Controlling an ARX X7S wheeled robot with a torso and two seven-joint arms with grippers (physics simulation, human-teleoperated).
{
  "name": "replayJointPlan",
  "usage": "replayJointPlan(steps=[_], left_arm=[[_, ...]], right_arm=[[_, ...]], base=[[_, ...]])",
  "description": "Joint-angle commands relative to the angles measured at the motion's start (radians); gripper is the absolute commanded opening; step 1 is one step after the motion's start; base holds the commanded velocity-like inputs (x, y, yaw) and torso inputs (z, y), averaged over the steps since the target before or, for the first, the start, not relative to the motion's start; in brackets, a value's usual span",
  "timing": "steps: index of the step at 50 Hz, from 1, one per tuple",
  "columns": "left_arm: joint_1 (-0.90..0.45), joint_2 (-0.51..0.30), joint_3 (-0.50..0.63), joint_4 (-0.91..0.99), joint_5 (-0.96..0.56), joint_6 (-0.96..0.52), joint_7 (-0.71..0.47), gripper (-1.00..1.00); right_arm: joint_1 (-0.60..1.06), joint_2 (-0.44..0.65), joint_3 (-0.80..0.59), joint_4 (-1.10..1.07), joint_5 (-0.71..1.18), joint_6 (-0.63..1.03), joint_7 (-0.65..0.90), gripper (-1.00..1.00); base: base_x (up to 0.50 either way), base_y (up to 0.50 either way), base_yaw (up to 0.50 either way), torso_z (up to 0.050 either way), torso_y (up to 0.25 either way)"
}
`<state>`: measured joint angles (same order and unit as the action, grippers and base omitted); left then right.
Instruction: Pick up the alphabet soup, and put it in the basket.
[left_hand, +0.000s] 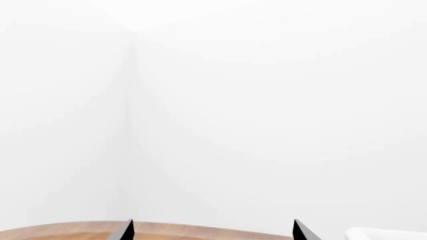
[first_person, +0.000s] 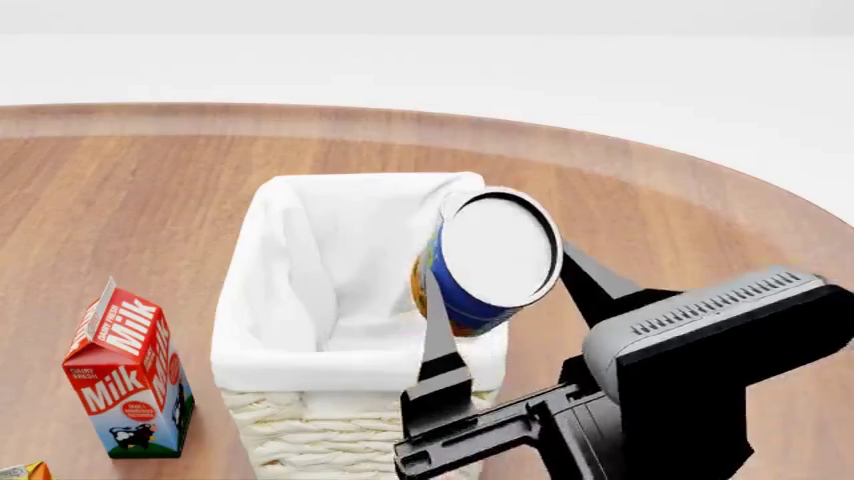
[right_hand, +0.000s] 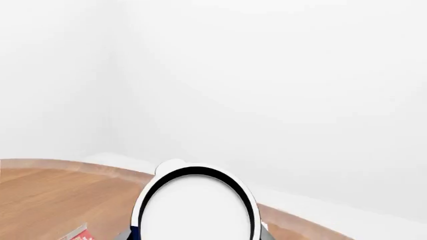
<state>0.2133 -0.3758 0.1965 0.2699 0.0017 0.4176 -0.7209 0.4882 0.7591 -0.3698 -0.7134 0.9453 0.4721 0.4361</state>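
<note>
The alphabet soup can (first_person: 487, 260), blue and yellow with a white lid, is held in my right gripper (first_person: 501, 290) above the right front part of the basket (first_person: 294, 330), a cream wicker basket with white cloth lining. The can's white lid (right_hand: 195, 210) fills the lower right wrist view, with a finger on each side. My left gripper (left_hand: 212, 231) shows only its two dark fingertips, spread wide apart and empty, pointing over the table's edge toward white walls. The left gripper is not seen in the head view.
A red and white milk carton (first_person: 130, 375) stands on the round wooden table (first_person: 120, 200) to the left of the basket. A corner of another package (first_person: 20, 470) shows at the bottom left. The table's far rim (first_person: 400, 118) curves behind the basket.
</note>
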Motion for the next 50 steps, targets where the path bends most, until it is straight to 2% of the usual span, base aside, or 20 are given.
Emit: replayJointPlan(steps=[1, 7, 15, 21, 39, 50], left_arm=[[0.000, -0.001, 0.003, 0.001, 0.003, -0.001, -0.004, 1.00], [0.002, -0.002, 0.003, 0.004, 0.005, 0.004, -0.006, 1.00], [0.004, -0.005, 0.005, 0.004, 0.008, 0.009, -0.007, 1.00], [0.006, -0.005, 0.006, 0.002, 0.011, 0.013, -0.009, 1.00], [0.003, -0.007, 0.016, -0.002, 0.017, 0.011, -0.010, 1.00], [-0.002, -0.009, 0.021, -0.002, 0.011, 0.008, -0.008, 1.00]], right_arm=[[0.437, -0.086, -0.071, 0.125, 0.163, 0.386, 0.145, -1.00], [0.559, -0.164, -0.109, 0.268, 0.196, 0.461, 0.120, -1.00], [0.713, -0.271, -0.233, 0.513, 0.110, 0.552, 0.073, -1.00], [0.788, -0.339, -0.267, 0.669, 0.085, 0.572, 0.030, -1.00], [0.913, -0.452, -0.311, 0.927, 0.097, 0.631, -0.077, -1.00], [0.915, -0.493, -0.282, 1.051, 0.130, 0.577, -0.187, -1.00]], base=[[0.00, 0.00, 0.00, 0.000, 0.000], [0.00, 0.00, 0.00, 0.000, 0.002], [0.00, 0.00, 0.00, 0.000, 0.000], [0.00, 0.00, 0.00, 0.000, 0.002], [0.00, 0.00, 0.00, 0.000, 0.001], [0.00, 0.00, 0.00, 0.000, 0.001]])
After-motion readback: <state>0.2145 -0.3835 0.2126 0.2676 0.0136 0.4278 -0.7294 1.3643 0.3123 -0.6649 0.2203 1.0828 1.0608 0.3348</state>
